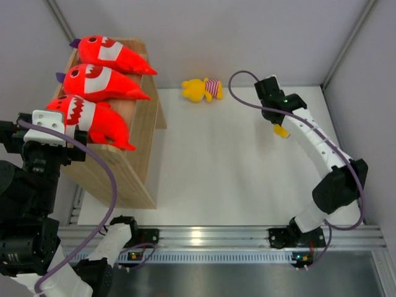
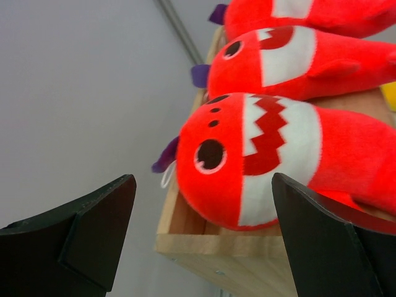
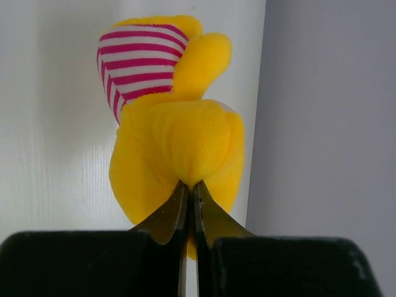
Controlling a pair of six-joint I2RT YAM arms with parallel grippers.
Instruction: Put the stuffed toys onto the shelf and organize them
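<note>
**A:** Where are the toys?

**B:** Three red plush sharks with white toothy bellies lie side by side on the tray top of the tall light-wood shelf (image 1: 133,167), at the table's left; the far shark (image 1: 111,54), the middle shark (image 1: 99,82) and the near shark (image 1: 93,117) all point their tails to the right; the near one's tail hangs over the tray's rim.

**A:** And the yellow ones?

**B:** One small yellow plush toy with a red-and-white striped body (image 1: 201,90) lies on the white table (image 1: 216,167) near its far edge, well apart from the shelf and both arms; the other yellow striped plush toy (image 3: 179,142) is pinched by the right gripper (image 3: 190,185); its black fingers are clenched on a fold of the yellow fabric, almost touching each other; from above only a scrap of that toy shows beneath the arm, over the right part of the table; it is lifted off the surface.

**A:** The other arm?

**B:** The left gripper (image 2: 203,185) hangs just beside the shelf's near left corner, facing the near shark's head; its jaws are spread wide and grasp nothing.

**A:** Anything around it all?

**B:** Grey walls on three sides; a silver metal rail (image 1: 216,236) along the near edge carries both arm bases.
</note>
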